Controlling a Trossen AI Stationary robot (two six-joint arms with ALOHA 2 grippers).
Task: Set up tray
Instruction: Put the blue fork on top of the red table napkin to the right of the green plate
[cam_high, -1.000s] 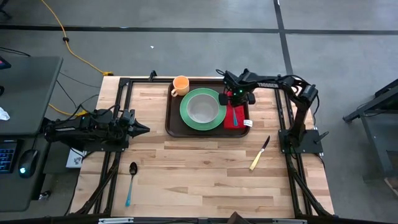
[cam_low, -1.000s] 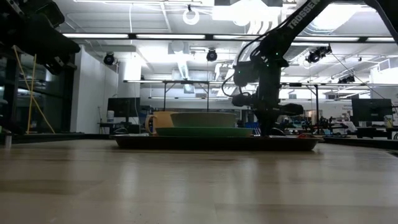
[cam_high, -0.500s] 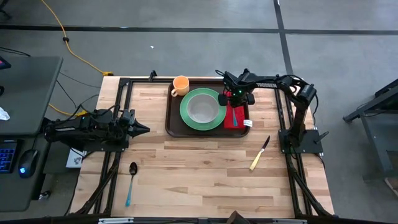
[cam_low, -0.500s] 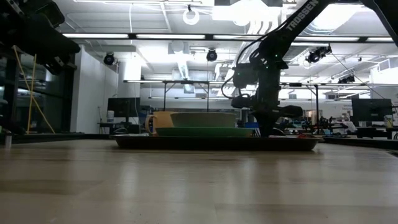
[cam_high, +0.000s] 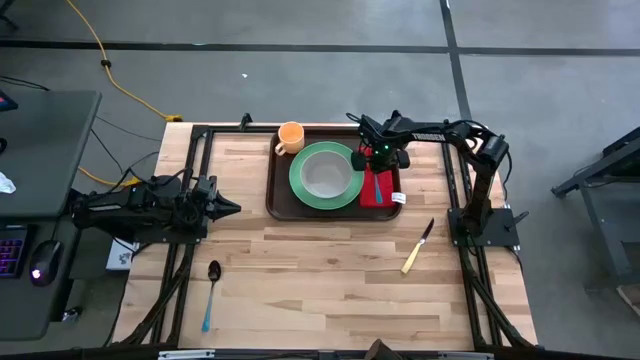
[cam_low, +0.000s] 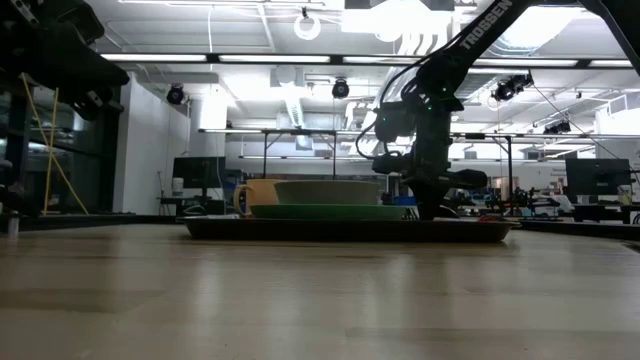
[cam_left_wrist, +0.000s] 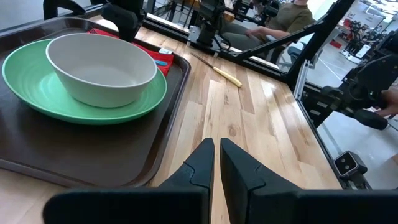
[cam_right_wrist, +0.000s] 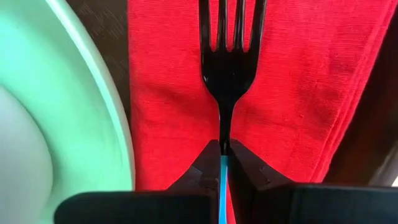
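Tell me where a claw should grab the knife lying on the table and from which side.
Grip the knife at its pale handle, the thicker end lying toward the table's front edge, probably coming straight down from above. It lies flat and alone on bare wood, slanted, dark blade pointing past the tray's right side, so the fingers should close across the handle's width. The right claw, now shut on the fork, is nearer.

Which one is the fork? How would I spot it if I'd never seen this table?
Find the brown tray at the far side of the wooden table. Beside the green plate lies a red napkin, and the fork lies on it, pinched by the right gripper. It alone has black prongs; the spoon and knife lie off the tray.
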